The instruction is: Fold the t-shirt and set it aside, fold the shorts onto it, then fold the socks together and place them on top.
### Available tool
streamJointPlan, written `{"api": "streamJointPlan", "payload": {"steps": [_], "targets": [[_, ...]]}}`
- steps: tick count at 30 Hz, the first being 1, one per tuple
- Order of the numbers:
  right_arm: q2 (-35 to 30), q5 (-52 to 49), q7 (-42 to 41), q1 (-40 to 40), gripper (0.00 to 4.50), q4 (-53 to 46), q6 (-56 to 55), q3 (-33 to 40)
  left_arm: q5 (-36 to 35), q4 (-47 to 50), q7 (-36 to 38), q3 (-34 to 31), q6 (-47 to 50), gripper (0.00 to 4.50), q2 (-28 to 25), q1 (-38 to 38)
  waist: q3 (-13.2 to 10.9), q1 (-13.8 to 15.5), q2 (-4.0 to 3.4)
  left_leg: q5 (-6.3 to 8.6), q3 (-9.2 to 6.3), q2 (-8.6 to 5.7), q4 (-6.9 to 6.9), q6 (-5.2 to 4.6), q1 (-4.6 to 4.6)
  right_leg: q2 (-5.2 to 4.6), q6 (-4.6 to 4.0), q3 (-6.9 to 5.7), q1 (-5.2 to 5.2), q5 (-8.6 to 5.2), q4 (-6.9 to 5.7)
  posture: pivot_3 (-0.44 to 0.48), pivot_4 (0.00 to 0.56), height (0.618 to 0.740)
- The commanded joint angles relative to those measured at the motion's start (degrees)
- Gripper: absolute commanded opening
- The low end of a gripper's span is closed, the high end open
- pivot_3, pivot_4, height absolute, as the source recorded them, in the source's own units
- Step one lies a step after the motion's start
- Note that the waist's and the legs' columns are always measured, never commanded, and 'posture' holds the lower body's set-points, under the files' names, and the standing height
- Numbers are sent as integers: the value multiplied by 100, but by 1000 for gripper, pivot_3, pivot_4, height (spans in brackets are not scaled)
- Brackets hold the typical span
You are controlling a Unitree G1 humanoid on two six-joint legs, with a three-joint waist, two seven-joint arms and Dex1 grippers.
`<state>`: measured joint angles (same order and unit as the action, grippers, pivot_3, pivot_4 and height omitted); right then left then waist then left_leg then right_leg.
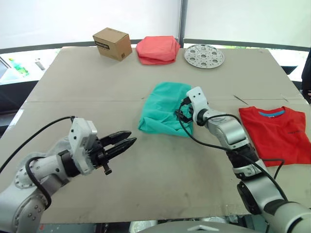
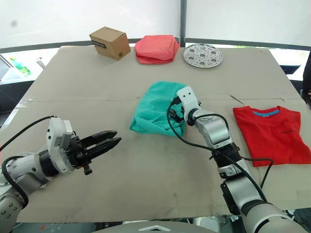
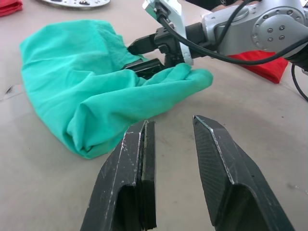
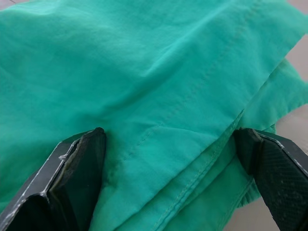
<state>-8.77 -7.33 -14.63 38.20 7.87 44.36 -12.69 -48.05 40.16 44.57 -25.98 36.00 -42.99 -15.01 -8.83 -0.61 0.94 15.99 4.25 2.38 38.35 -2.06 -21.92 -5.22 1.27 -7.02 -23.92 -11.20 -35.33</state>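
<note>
While the red t-shirt [image 1: 276,132] lies folded flat at the right edge of the tabletop [image 1: 146,174], all the action is on the shorts [image 1: 165,108], bunched in a teal heap at the centre. The right pincer [image 4: 178,159] is right on them, jaws spread wide with the doubled cloth lying between its fingers [image 4: 79,163], not yet clamped. The left pincer [image 1: 124,141] hangs above bare tabletop to the left, jaws a little apart, pointing at the heap's near-left corner but well short of it. So the right arm is clearly the nearer one. The heap runs roughly from near to far, and the t-shirt waits to its right, meaning any carry goes rightward. I can't spot the socks. A box [image 1: 112,43], pink cloth [image 1: 156,49] and metal plate [image 1: 204,56] line the far edge.
</note>
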Motion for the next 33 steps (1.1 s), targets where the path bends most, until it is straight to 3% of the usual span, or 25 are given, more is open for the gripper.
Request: {"api": "streamJointPlan", "payload": {"steps": [1,11,15,18,22,29,33], "targets": [[63,55,266,-93,4500,-529,378,279,46,261,-104,163,-173,1451,63,73,0,-3,0,0,-1,1,-1,0,0,2,-1,-1,-1,0,-1,0,150,740],[27,-96,424,-156,4500,-263,751,891,211,196,-226,818,-272,1451,176,485,1,17,1,10,-2,3,-1,-19,-4,7,-2,-1,-7,0,-4,0,150,740],[108,-340,211,-52,4500,664,1065,1196,216,-25,-53,956,-383,1451,231,600,10,-7,1,11,0,2,-2,-20,2,10,-1,2,-4,0,-4,0,150,740],[-33,-278,-283,85,4500,1393,926,922,283,-39,-87,1154,-434,1451,328,680,33,-10,10,12,-2,4,-1,-22,15,11,-21,0,9,-13,-5,0,150,740],[-255,-105,-978,182,3268,1962,695,465,414,-60,-64,1312,-524,1556,388,703,58,-21,31,12,-2,5,3,-23,27,10,-22,5,16,-14,-5,0,150,740],[-602,192,-1655,-67,187,1750,167,31,657,-179,-48,1451,-738,1556,511,683,88,-31,34,13,-4,17,-5,-21,30,23,-34,7,16,-21,-8,0,150,740],[-1047,-170,-2006,-406,18,630,91,545,715,-235,-119,1624,-790,1556,629,829,88,41,29,14,-12,19,-6,-20,19,18,-43,-2,14,-27,-6,0,150,740]]}}
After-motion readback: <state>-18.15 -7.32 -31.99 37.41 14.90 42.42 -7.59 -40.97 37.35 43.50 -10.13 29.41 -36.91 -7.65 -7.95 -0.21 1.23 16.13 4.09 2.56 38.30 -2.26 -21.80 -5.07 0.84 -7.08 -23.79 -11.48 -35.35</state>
